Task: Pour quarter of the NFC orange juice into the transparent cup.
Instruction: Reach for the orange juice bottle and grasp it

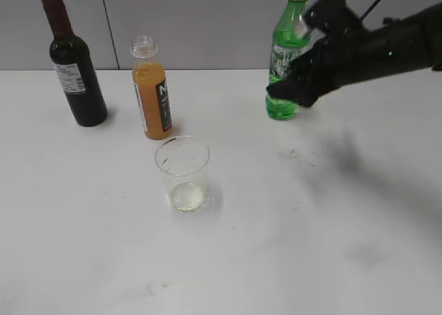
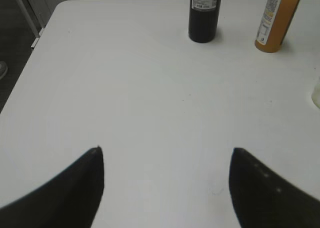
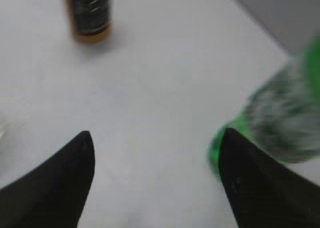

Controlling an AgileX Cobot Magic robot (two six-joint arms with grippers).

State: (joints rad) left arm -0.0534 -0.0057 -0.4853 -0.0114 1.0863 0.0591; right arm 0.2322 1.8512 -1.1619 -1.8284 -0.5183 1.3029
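Observation:
The NFC orange juice bottle (image 1: 153, 94) stands upright and uncapped on the white table, behind the transparent cup (image 1: 183, 173). The cup stands upright with a thin layer of pale liquid at its bottom. The bottle also shows in the left wrist view (image 2: 276, 19) and its base in the right wrist view (image 3: 89, 15). My right gripper (image 1: 286, 87) is open and empty, in the air in front of the green bottle (image 1: 285, 59), well right of the juice. In the right wrist view (image 3: 156, 138) its jaws are wide apart. My left gripper (image 2: 166, 153) is open and empty over bare table.
A dark wine bottle (image 1: 74, 70) stands at the back left, also in the left wrist view (image 2: 204, 13). The green bottle is blurred beside my right jaw in the right wrist view (image 3: 280, 118). The table's left edge (image 2: 30, 63) shows in the left wrist view.

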